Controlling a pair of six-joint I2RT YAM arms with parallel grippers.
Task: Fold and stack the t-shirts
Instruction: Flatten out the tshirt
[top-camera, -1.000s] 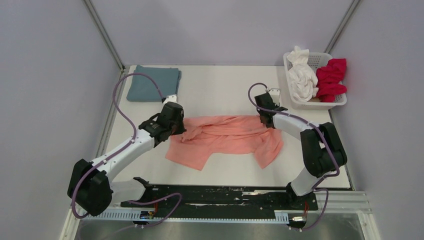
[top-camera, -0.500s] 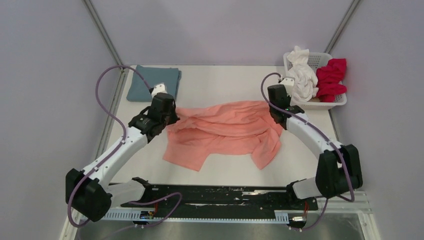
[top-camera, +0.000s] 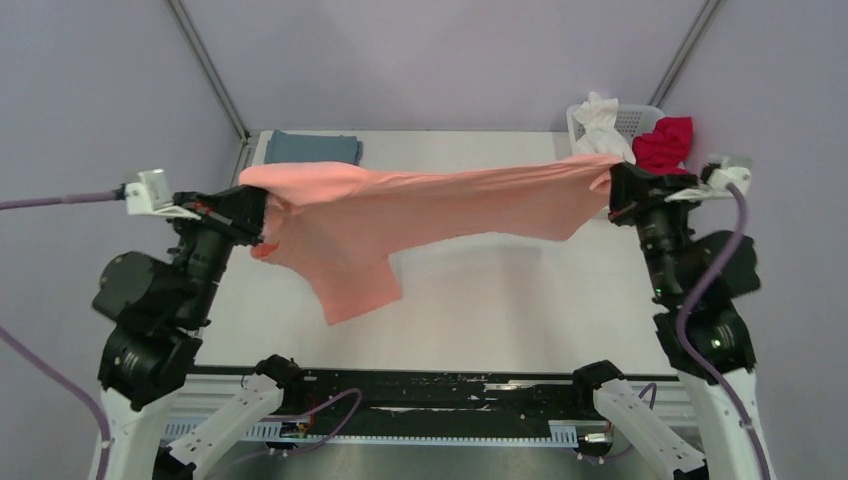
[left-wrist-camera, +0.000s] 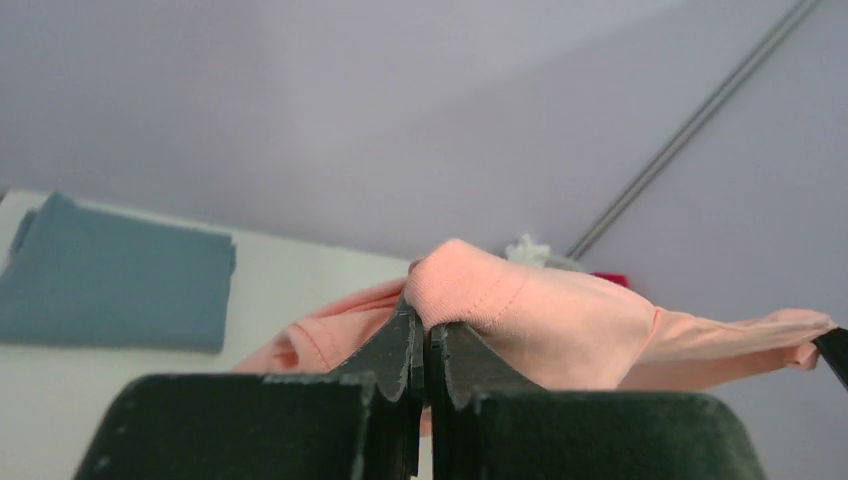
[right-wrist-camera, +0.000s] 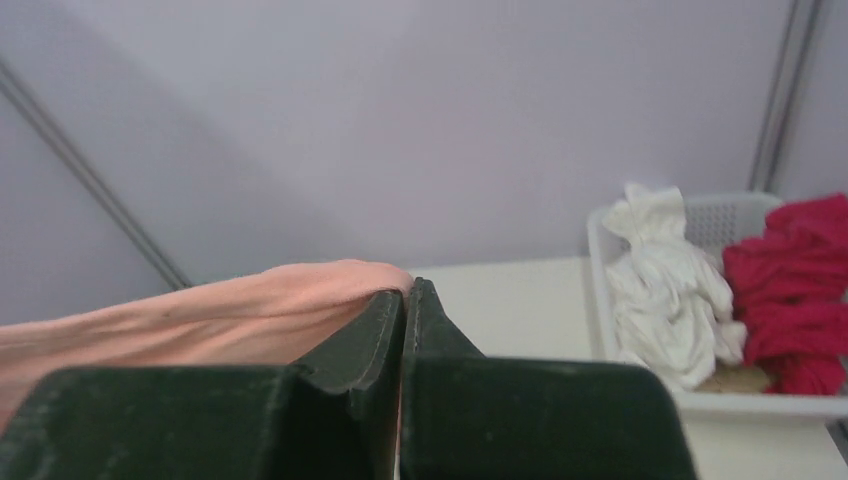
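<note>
1. Two small pinches carry everything. The left fingers (left-wrist-camera: 412, 350) are pressed together on a stitched edge of the salmon-pink t-shirt (top-camera: 420, 205), and the right fingers (right-wrist-camera: 392, 325) are closed on its other end. Each bite looks shallow, so a sharp tug or swing could pull the soft cotton free on one side.
2. The shirt hangs in the air above the tabletop (top-camera: 500, 300), stretched between the two arms. It is clear of the surface as far as the overhead view shows.
3. Most of the loose cloth sags near the left end, where one flap droops lowest. If the shirt is lowered as it hangs, that flap would likely touch first and bunch or fold under, leaving creases.
4. The right end sits close to the basket (top-camera: 640, 118) holding the white t-shirt (top-camera: 598, 115) and the red t-shirt (top-camera: 668, 145). Drifting further that way risks a snag.
5. The folded blue-grey t-shirt (top-camera: 312, 147) lies at the far left corner, behind the stretched cloth. A trailing edge could drag across it and disturb it.
6. The long axis runs left to right, roughly parallel to the near edge, with the taut top edge nearly level. I cannot tell which end is collar or hem.
</note>
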